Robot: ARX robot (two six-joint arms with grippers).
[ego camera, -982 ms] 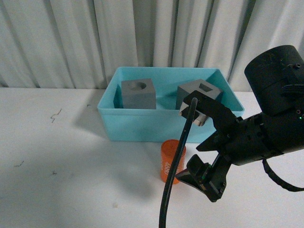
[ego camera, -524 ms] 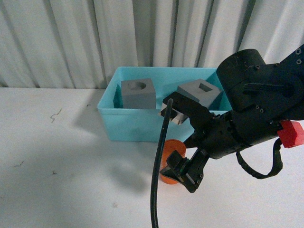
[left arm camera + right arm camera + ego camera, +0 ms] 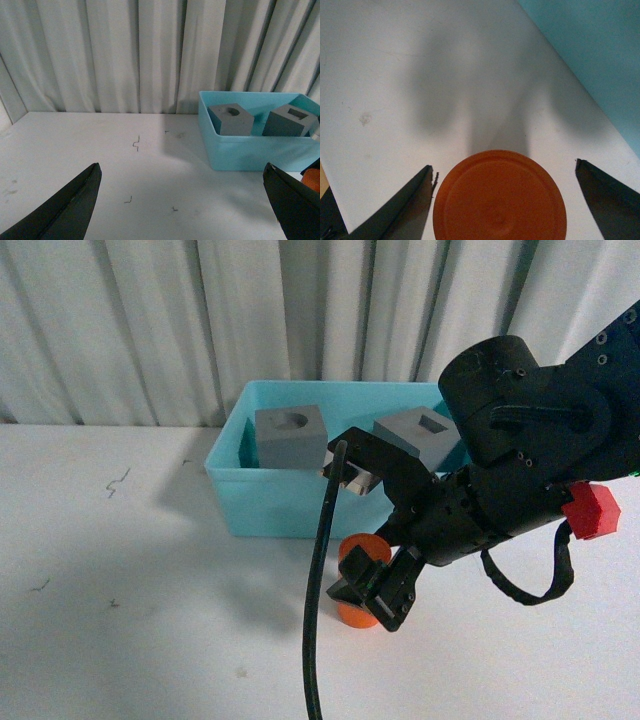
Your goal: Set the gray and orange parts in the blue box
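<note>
— Where's the orange cylinder (image 3: 357,580)?

— Upright on the white table (image 3: 130,580), just in front of the blue box (image 3: 270,502). The right gripper (image 3: 360,540) straddles it, jaws spread wide, not touching.

— And the gray cubes?

— Both in the box: round-hole cube (image 3: 291,436) left, square-hole cube (image 3: 418,434) right.

— Left gripper (image 3: 185,200)?

— Gaping too, holding nothing.

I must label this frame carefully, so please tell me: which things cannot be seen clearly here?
- Orange cylinder: front view, side and print hidden by the right gripper.
- Same cylinder: right wrist view, cut by the edge.
- Blue box: left wrist view, far end cut off.
</note>
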